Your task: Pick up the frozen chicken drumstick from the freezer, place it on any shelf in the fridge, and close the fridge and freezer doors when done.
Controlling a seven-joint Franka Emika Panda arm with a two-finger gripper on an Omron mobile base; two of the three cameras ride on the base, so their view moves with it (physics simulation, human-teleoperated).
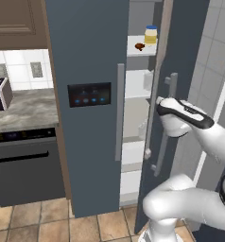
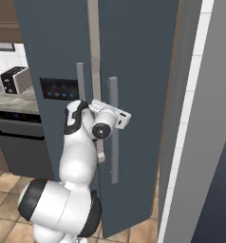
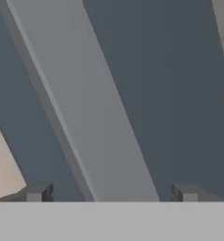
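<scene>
The frozen chicken drumstick (image 1: 139, 46), small and dark reddish-brown, lies on an upper pale shelf beside a yellow blue-lidded jar (image 1: 151, 35). It shows through the gap between the two doors. The freezer door (image 1: 86, 47) with the black panel (image 1: 89, 94) looks flat and shut. The plain fridge door (image 1: 185, 56) stands ajar at an angle. My gripper (image 3: 112, 194) is open right at the fridge door's grey bar handle (image 3: 100, 117). The bar runs between the two fingertips, and nothing is held.
A toaster (image 1: 0, 93) sits on the stone counter (image 1: 24, 111) to the left, above a dark oven front (image 1: 24, 170). A tiled wall (image 1: 213, 71) rises close on the right of the fridge door. My arm's white links fill the lower right floor area.
</scene>
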